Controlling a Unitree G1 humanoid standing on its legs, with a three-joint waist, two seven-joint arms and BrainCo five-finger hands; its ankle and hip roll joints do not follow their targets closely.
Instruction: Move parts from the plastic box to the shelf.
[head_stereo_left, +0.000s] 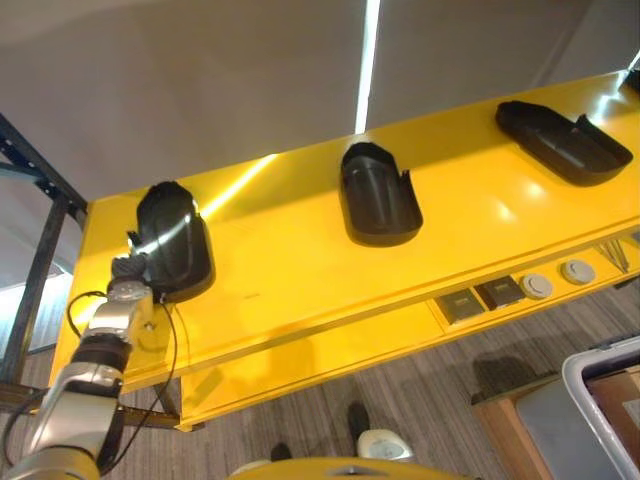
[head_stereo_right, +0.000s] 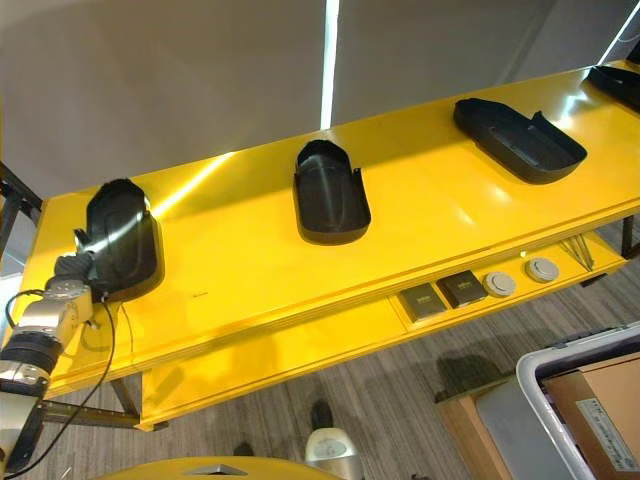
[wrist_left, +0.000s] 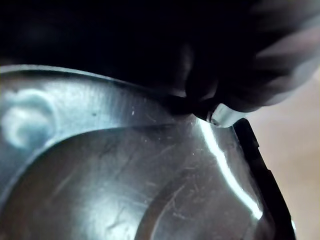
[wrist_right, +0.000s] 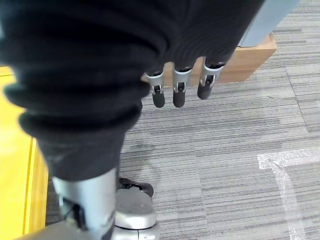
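Three black moulded parts (head_stereo_left: 379, 195) are well apart along the yellow shelf (head_stereo_left: 300, 270), the left hand (head_stereo_left: 130, 268) at the near end of the leftmost part (head_stereo_left: 172, 240), its finger state indiscernible, while the right hand (wrist_right: 180, 85) hangs with straight, relaxed fingers over carpet.

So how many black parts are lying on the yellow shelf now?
2 in full view, besides the one at the left end with the left robot hand at it, whether gripping it or not can't be made out: one in the middle, one further right. A third may be cut off at the right edge.
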